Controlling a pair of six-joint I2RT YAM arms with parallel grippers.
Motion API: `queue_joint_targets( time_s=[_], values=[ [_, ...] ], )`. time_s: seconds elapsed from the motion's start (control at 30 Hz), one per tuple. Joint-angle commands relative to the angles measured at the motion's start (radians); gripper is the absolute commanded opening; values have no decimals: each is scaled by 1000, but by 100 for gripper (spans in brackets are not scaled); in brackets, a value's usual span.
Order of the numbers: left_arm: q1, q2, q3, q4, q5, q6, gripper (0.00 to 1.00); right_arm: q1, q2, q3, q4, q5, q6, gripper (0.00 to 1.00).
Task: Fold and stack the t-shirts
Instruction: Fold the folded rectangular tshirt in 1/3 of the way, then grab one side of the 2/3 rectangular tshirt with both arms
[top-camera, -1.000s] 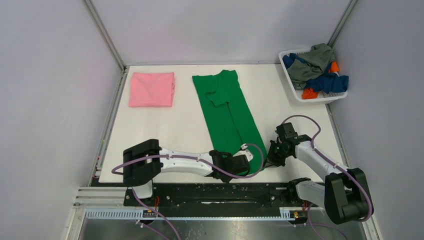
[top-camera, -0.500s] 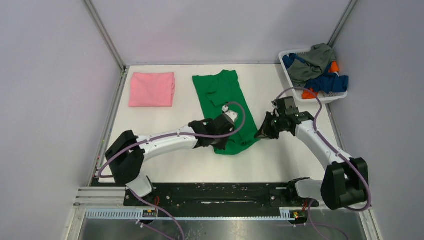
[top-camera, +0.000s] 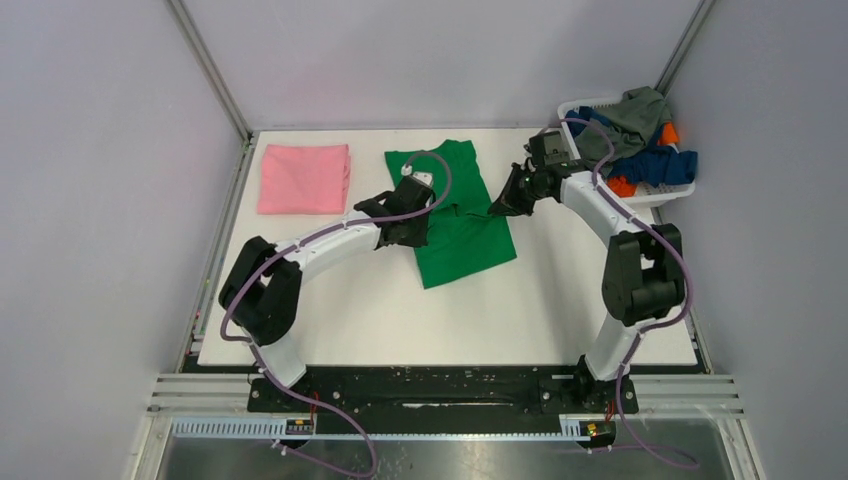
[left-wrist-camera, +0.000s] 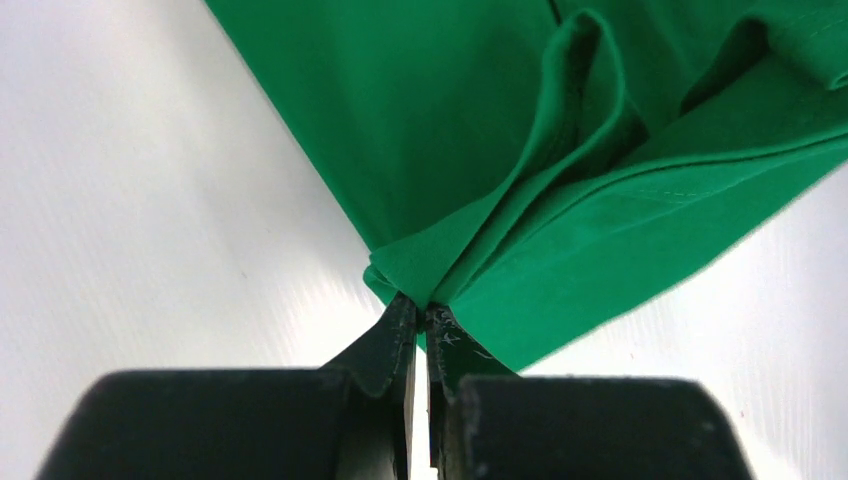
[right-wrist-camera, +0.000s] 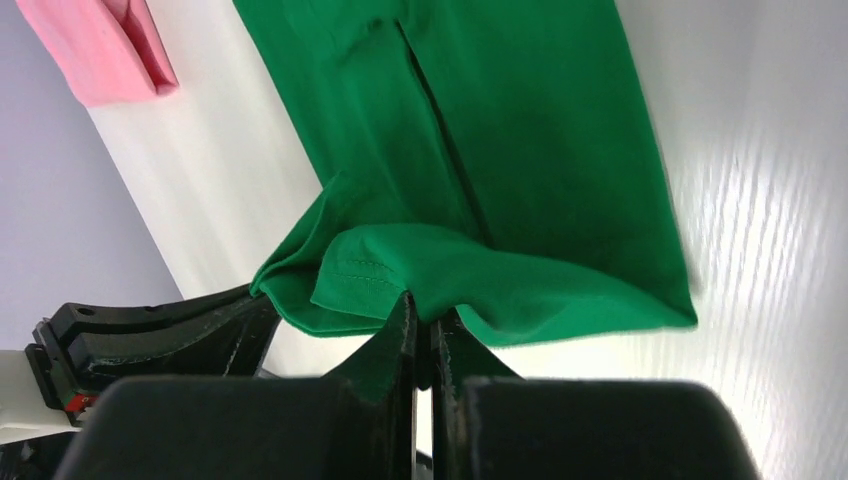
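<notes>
Pink shirt (top-camera: 303, 178): folded into a flat square, far-left part of the table (top-camera: 380, 300), well apart from everything else. It also shows in the top-left corner of the right wrist view (right-wrist-camera: 95, 45).

Left gripper (top-camera: 415, 232): reaches in from the left to the left edge of the green shirt (top-camera: 455, 225). Fingers pressed together on a bunched corner of green cloth, with several layers fanning out from the pinch in the left wrist view (left-wrist-camera: 421, 312). Bare table lies left of the pinch.

Green shirt: centre of the table, a compact, roughly rectangular piece with the collar end at the far side. The near part is doubled back over the rest, and the fold line is the nearest edge. The doubled layer is loose and creased between the two pinch points, not flat.

Right gripper (top-camera: 497, 208): comes in from the right to the shirt's right edge, about level with the left one. Fingers closed on a hemmed edge of the green cloth (right-wrist-camera: 420, 305), stitching visible just above the tips.

Basket (top-camera: 640, 198): far-right corner, tilted against the wall. It holds a heap of grey-olive (top-camera: 625, 125), dark blue (top-camera: 655, 165) and orange (top-camera: 620, 186) shirts, unfolded and spilling over the rim.
</notes>
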Motion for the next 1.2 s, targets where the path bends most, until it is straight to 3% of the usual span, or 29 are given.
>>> queue_joint_targets(
  time_s=[0.0,0.27,0.33,0.4,0.47,0.53,0.6,0.67,0.77,0.8,0.97,1.17],
  values=[
    [56,59,84,63,16,19,0,-5,114,139,-2,-9,-11,0],
    [141,206,209,40,52,40,0,-5,300,332,-21,17,-6,4],
    [152,232,231,37,58,48,13,-5,335,364,-22,38,-1,4],
    [161,252,256,40,58,59,17,-5,364,400,-27,76,3,7],
    [171,275,295,33,64,69,26,-5,397,456,-50,89,1,27],
    [182,286,340,10,77,71,47,-5,417,503,-85,85,-14,41],
    [186,257,345,-1,118,80,58,-5,407,506,-98,90,-32,74],
    [183,192,285,27,187,90,68,-5,366,465,-93,90,-67,98],
    [149,69,138,90,257,128,84,-5,240,314,-79,117,-122,99],
    [125,34,88,99,249,146,86,-5,194,235,-58,131,-128,99],
    [-33,-50,-104,79,95,128,86,-5,-13,-138,76,129,-109,99],
    [-62,23,-161,150,86,71,80,-14,-39,-261,90,144,-85,95]
  ],
)
